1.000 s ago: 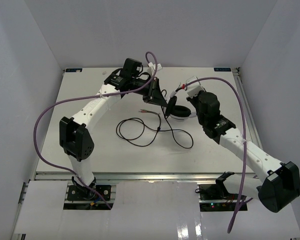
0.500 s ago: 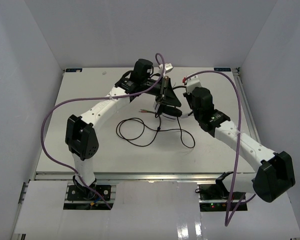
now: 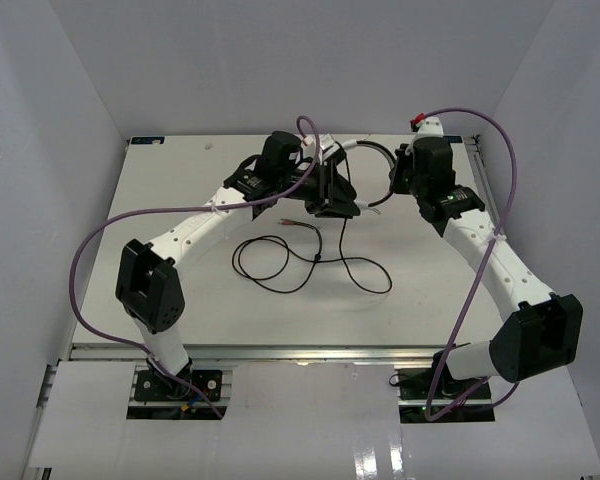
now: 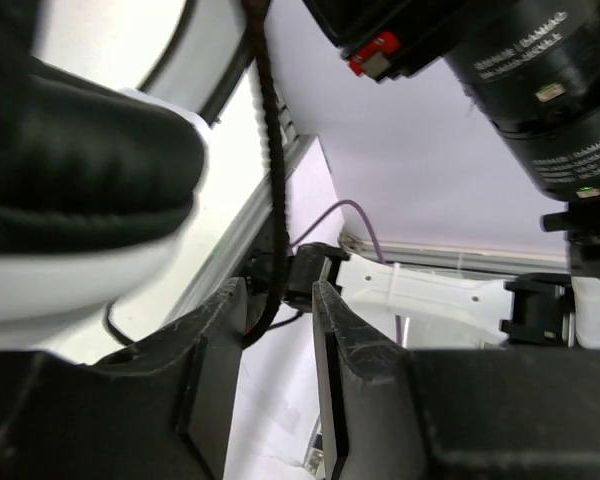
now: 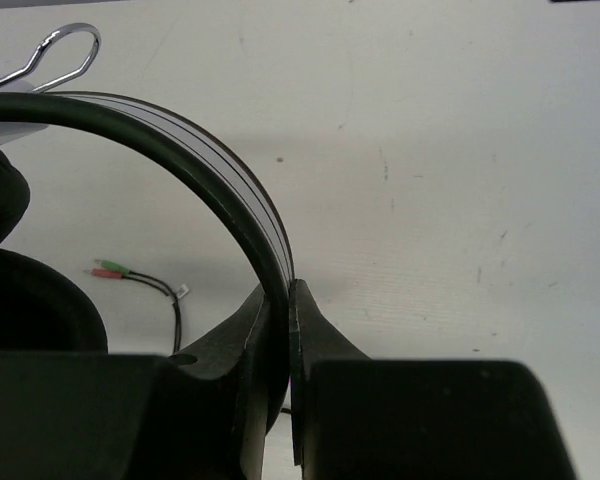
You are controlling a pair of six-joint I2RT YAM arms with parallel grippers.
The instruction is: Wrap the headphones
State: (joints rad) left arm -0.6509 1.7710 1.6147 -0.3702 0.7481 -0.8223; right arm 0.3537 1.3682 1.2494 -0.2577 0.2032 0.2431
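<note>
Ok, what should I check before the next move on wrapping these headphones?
1. Right gripper clamped on the headband: ok.
2. Left gripper gripping the cable: not ok, jaws apart, cable loose between them.
3. Cable wound up: not ok, loops lie on the table.
4. Plugs free: ok, lying on the table apart from both grippers.
5. Cable's joint at the ear cup: cannot tell, hidden.

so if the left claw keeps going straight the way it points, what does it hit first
The headphones' cable: it runs right between the left claw's open fingers. Past it, probably the right arm, though depth is hard to judge.
</note>
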